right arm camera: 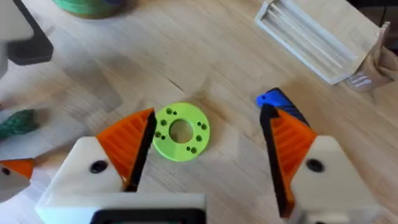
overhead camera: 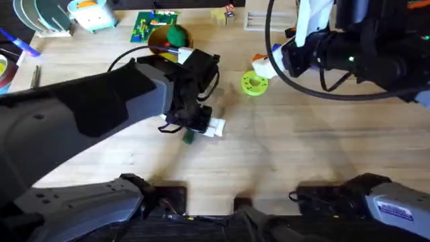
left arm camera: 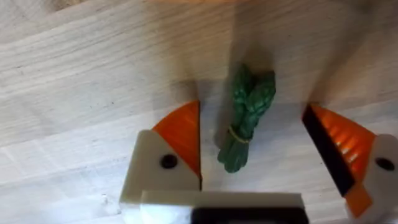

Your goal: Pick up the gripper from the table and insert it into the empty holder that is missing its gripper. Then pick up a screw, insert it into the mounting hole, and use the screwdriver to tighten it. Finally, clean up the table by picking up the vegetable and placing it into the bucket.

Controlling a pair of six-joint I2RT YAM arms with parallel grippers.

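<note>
One step left, we reckon: left claw (left arm camera: 252,155) wide open astride the vegetable (left arm camera: 247,121) on the tabletop (left arm camera: 93,74); bucket (overhead camera: 166,38) waits. Right claw (right arm camera: 205,149) open, empty.

1. Light wood-grain table (overhead camera: 295,148), planks running across.
2. Vegetable (left arm camera: 247,118), a dark green bundle, lies flat on the bare wood.
3. Yellow-green disc (right arm camera: 180,132) with small holes lies flat, well apart from the vegetable.
4. Bucket (overhead camera: 166,39) stands farther back.
5. Pale wooden slotted rack (right arm camera: 314,40) lies near the far edge.
</note>
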